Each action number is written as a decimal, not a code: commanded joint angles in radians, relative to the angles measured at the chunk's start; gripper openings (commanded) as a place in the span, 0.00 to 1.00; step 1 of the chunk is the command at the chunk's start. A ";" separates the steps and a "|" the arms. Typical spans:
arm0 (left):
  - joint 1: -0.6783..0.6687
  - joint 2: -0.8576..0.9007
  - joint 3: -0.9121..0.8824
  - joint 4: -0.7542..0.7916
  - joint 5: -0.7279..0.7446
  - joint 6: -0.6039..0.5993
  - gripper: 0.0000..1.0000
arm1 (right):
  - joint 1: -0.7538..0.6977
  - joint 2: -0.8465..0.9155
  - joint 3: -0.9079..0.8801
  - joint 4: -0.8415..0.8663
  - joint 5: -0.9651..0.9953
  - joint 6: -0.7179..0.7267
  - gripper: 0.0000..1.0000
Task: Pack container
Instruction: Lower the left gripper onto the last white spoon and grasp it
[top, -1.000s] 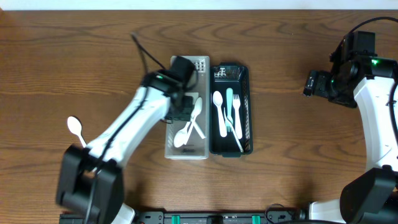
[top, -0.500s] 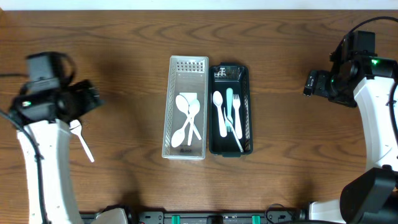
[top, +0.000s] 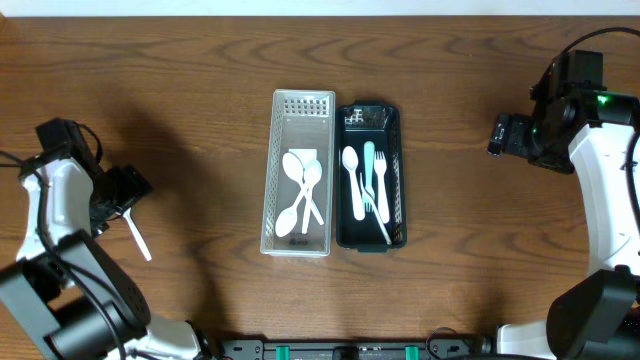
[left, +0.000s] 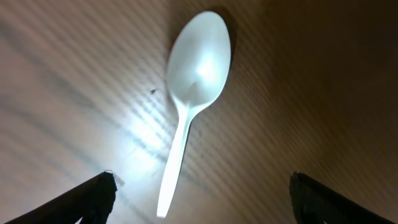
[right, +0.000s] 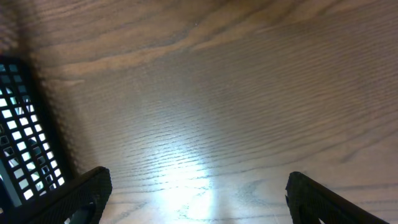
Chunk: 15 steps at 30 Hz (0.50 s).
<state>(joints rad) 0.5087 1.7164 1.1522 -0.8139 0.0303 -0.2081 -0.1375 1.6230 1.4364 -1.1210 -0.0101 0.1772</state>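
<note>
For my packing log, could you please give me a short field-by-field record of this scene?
left gripper: open, above loose white spoon on table
right gripper: open, empty, over bare table
white basket: white spoons inside
dark basket: white and teal cutlery inside
unpacked: loose white spoon

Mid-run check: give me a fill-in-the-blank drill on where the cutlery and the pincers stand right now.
1. The loose spoon lies on the ___, not in a tray.
2. The one teal utensil lies in the ___ tray.
3. The left pincer hangs over the loose spoon with its jaws ___.
4. The right pincer holds ___.

Missing words: table; black; open; nothing.
</note>
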 joint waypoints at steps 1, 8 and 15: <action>0.003 0.062 0.002 0.016 0.032 0.037 0.91 | 0.000 0.006 -0.002 -0.004 0.003 -0.011 0.93; 0.003 0.150 0.002 0.046 0.037 0.043 0.91 | 0.000 0.006 -0.002 -0.010 0.003 -0.011 0.93; 0.003 0.196 0.002 0.061 0.037 0.043 0.91 | 0.000 0.006 -0.002 -0.013 0.003 -0.011 0.93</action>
<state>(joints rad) 0.5087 1.8950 1.1522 -0.7563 0.0643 -0.1799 -0.1375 1.6230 1.4364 -1.1301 -0.0105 0.1772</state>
